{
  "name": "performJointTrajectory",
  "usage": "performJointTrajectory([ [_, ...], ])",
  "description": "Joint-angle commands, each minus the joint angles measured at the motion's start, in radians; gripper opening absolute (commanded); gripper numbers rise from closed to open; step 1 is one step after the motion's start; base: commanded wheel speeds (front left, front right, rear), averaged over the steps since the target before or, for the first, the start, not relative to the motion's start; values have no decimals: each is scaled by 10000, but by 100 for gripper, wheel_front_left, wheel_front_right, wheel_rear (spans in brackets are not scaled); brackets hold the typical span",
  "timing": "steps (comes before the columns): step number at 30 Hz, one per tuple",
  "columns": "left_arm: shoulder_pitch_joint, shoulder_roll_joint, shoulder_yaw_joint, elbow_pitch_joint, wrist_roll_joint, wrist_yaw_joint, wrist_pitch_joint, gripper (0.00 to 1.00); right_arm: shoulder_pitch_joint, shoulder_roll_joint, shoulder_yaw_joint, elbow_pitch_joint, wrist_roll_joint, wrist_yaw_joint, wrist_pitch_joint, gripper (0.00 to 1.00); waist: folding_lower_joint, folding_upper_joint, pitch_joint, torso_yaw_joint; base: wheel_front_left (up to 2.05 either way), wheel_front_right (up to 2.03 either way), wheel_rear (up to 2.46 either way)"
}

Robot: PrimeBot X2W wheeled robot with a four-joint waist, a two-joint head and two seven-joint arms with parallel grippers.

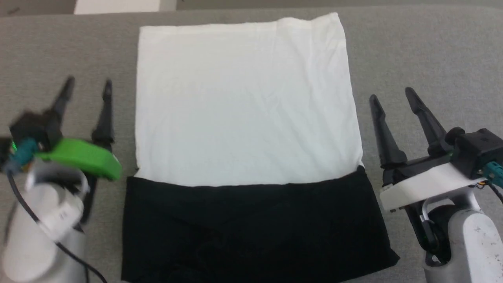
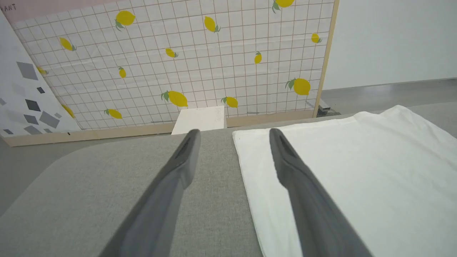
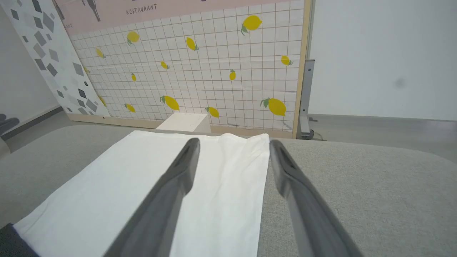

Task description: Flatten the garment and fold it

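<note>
You are looking down on the garment [image 1: 243,118], spread flat at the centre of the grey padded surface [image 1: 424,51]. Its white body forms a smooth rectangle reaching toward 12 o'clock. A broad black band [image 1: 251,228] of its cloth lies straight across the near end at 6 o'clock. Only faint creases cross the white, and a soft fold lifts the far corner at 1 o'clock.

At 9 o'clock your left gripper [image 1: 89,81] sits beside the garment's left edge, a little blurred. Its two dark fingers are spread apart with nothing between them, pointing toward 12 o'clock, and a green bracket [image 1: 84,157] sits behind them. At 3 o'clock your right gripper [image 1: 391,94] stands just beside the right edge. Its fingers are likewise parted and empty, above a white bracket [image 1: 424,184].

In the left wrist view, one finger lies over bare grey padding and the other over the white cloth's border. That finger does not touch the cloth. The right wrist view mirrors this, with one finger over the white and the other over the padding just past the cloth's edge. A corner of black shows there at 8 o'clock.

Beyond the surface, at 12 o'clock, a lemon-print grid panel [image 2: 178,53] stands upright with a white block [image 2: 201,119] at its foot. A pale board with grey shapes [image 2: 25,92] leans at 10 o'clock, and a plain white wall [image 3: 378,53] fills 2 o'clock.
</note>
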Motion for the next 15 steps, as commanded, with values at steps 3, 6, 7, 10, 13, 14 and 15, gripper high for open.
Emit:
performJointTrajectory([
  [3,-1390,841,-185,279,-423,-62,1101,100,50,8,-35,-112,42,-13,-151,100,0,114,1364,-1034,0,0,0],
  [6,-2472,1379,-315,510,-936,-74,2193,100,-57,8,-4,-170,146,-13,-286,100,0,114,1886,-1378,0,0,0],
  [7,-2874,1557,-349,614,-1160,-76,2580,100,-110,8,-10,-181,135,-13,-362,100,0,114,2059,-1496,0,0,0],
  [10,-3796,2016,-397,917,-1678,-78,3624,100,-235,8,-23,-192,165,-13,-602,100,0,114,2502,-1817,0,0,0],
  [13,-4626,2448,-306,1217,-2034,-79,4689,100,-330,8,-63,-133,300,-13,-870,100,0,114,2915,-2147,0,0,0],
  [14,-4832,2545,-264,1285,-2109,-66,4970,100,-346,8,-79,-111,354,-13,-941,100,0,114,3027,-2230,0,0,0],
  [15,-5047,2640,-217,1387,-2175,0,5315,100,-365,8,-91,-73,394,-13,-1022,100,0,114,3130,-2313,0,0,0],
])
